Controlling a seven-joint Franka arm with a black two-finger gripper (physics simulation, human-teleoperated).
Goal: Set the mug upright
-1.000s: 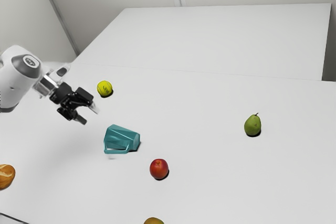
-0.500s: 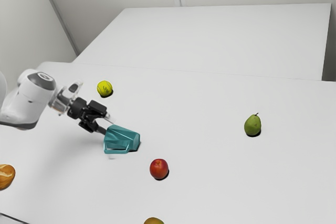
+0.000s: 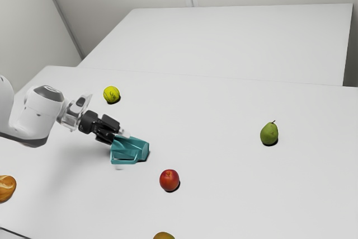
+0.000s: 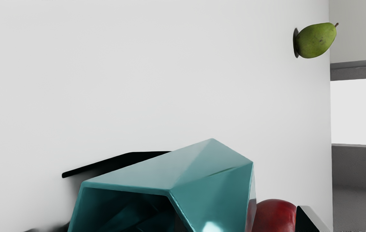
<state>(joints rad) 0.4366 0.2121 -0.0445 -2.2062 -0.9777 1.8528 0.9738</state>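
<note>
The teal faceted mug lies on its side on the white table, its handle toward the exterior view's bottom edge and its base toward that view's right. My gripper is at the mug's mouth end, low over the table, with one light fingertip over the mug's upper side. In the wrist view the mug shows its dark open mouth facing my hand. There my gripper is open, its fingertips at the bottom edge wide apart on either side of the mug. Whether a fingertip touches it I cannot tell.
A red apple sits close to the mug's base end. The yellow tennis ball lies behind the gripper, and a green pear stands farther right. Bread and a brownish fruit are at the exterior view's edges.
My hand has come down and toward the exterior view's right, from above the table to the mug's mouth end. The mug and the other objects have stayed where they were.
</note>
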